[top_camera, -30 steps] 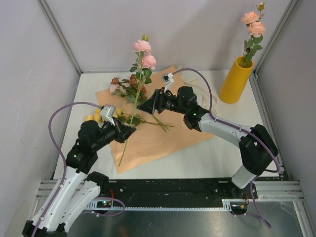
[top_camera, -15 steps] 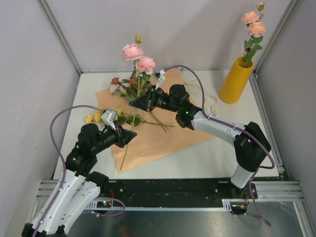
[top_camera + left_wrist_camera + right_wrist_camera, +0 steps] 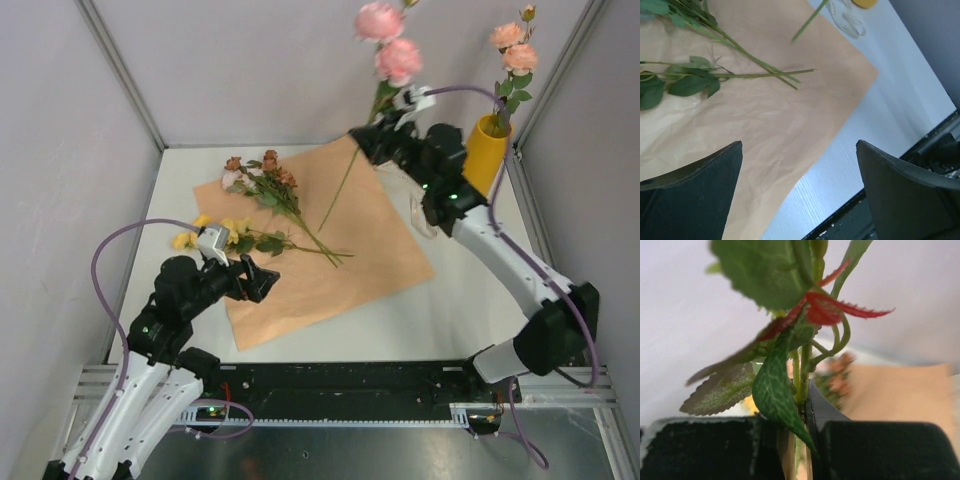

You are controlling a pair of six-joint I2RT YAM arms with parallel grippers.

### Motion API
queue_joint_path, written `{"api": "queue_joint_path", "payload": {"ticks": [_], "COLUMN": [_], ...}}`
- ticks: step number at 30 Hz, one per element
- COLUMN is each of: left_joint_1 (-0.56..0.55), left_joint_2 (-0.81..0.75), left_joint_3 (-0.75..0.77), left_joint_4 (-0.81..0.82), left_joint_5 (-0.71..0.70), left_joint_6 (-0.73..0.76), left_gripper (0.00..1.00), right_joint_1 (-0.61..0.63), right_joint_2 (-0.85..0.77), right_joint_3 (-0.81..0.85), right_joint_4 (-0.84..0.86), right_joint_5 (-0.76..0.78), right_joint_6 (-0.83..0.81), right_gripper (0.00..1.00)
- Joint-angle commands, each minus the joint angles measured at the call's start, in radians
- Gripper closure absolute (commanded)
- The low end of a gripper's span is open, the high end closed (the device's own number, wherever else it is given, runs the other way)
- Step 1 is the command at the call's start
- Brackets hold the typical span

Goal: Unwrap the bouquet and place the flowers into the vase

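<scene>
On the L side, the L fingers (image 3: 262,280) have just sprung wide and hold nothing. They hang over the near-L part of the peach paper (image 3: 340,250), having let go of the pink stem's lower end. Mid-worktop, the yellow flowers (image 3: 205,230) and brown flowers (image 3: 262,170) lie on the paper, stems crossing, not yet dealt w/. Further R, the R fingers (image 3: 368,135) are clamped narrow on the pink stem (image 3: 345,185), now lifted off the paper and swung up toward the back-R corner. Its blooms are high, its tail hanging free. Handover looks done; next job, prob., is to get that tail into the vase (image 3: 480,160), still well to the R of the R fingers, w/ one stem already in it. Room: the vase sits close to the back-R frame post and wall, so little slack there. A cream ribbon (image 3: 847,21) lies btw paper and vase. Centre is open.
</scene>
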Motion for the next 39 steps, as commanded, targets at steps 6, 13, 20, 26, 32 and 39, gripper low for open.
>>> {"api": "queue_joint_path", "payload": {"ticks": [6,13,20,26,32,39], "left_joint_1": [-0.005,-0.005,-0.005,-0.005,-0.005,-0.005], "left_joint_2": [-0.067,-0.070,-0.083,-0.093,-0.094,-0.094], "left_joint_3": [0.047,0.049,0.048,0.048,0.047,0.048], "left_joint_4": [-0.020,-0.021,-0.021,-0.021,-0.021,-0.021], "left_joint_5": [-0.146,-0.129,-0.136,-0.144,-0.147,-0.150], "left_joint_6": [0.022,0.018,0.021,0.021,0.021,0.019], "left_gripper": [0.00,0.00,0.00,0.00,0.00,0.00], "right_joint_1": [-0.219,-0.431,-0.527,-0.539,-0.539,-0.539], "right_joint_2": [-0.171,-0.078,0.023,0.057,0.064,0.049], "right_joint_3": [0.195,0.363,0.479,0.476,0.476,0.531], "right_joint_4": [-0.036,0.057,0.054,0.014,-0.031,-0.104], "right_joint_5": [0.311,0.346,0.369,0.390,0.420,0.416], "right_joint_6": [-0.476,-0.517,-0.505,-0.517,-0.563,-0.580], "right_gripper": [1.00,1.00,1.00,1.00,1.00,1.00]}}
